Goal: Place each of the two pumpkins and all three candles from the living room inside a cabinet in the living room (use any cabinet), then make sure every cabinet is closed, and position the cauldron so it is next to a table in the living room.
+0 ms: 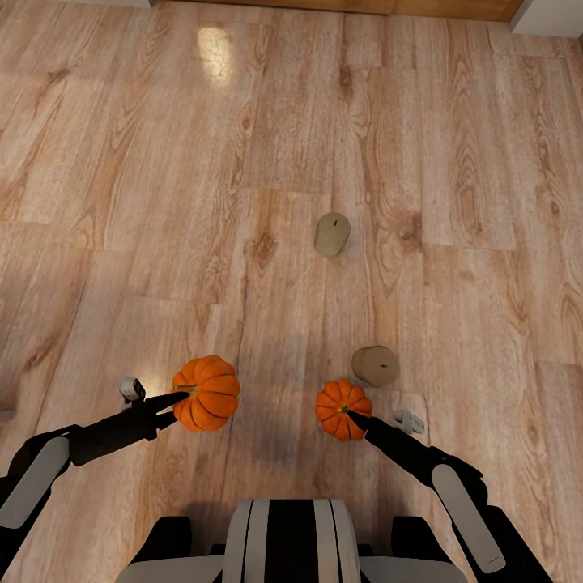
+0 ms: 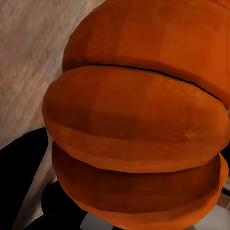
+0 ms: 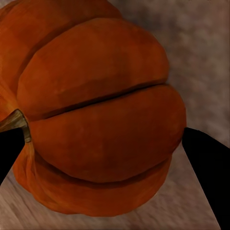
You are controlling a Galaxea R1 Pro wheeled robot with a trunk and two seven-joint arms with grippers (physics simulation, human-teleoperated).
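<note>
I read no writing anywhere. Over pale wood-plank floor (image 1: 162, 202), my left gripper (image 1: 185, 394) clamps the larger pumpkin (image 1: 207, 393), arm reaching forward from low left. My right gripper (image 1: 354, 416) grips the smaller pumpkin (image 1: 342, 409); two candles (image 1: 332, 233) (image 1: 376, 365) lie on the floor beyond.

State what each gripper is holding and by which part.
The left gripper holds the larger pumpkin across its ribbed body near the stem. The right gripper holds the smaller pumpkin, one finger at the stem and one on the opposite side.
</note>
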